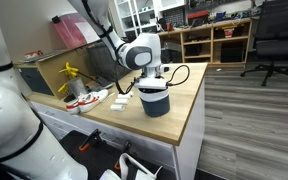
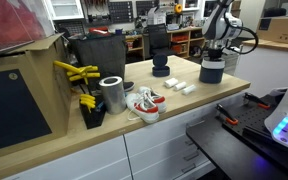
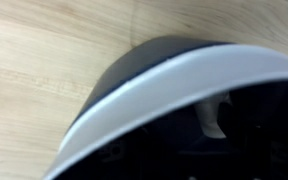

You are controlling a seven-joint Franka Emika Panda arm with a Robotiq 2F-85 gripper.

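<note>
A dark grey round container (image 1: 156, 103) with a white rim stands on the wooden countertop (image 1: 184, 105). It also shows in the opposite exterior view, container (image 2: 212, 72). My gripper (image 1: 154, 86) hangs straight down right at its top in both exterior views, gripper (image 2: 213, 57). The wrist view is filled by the white rim (image 3: 154, 100) and the dark inside, with a pale shape (image 3: 214, 118) in the shadow. The fingers are not clear in any view, and nothing can be seen held.
Small white blocks (image 2: 181, 88) and a black object (image 2: 161, 68) lie near the container. Farther along sit a pair of red-and-white shoes (image 2: 144, 103), a metal can (image 2: 112, 94), yellow tools (image 2: 79, 75) and a dark bin (image 2: 96, 52). The counter edge (image 1: 189, 135) is close by.
</note>
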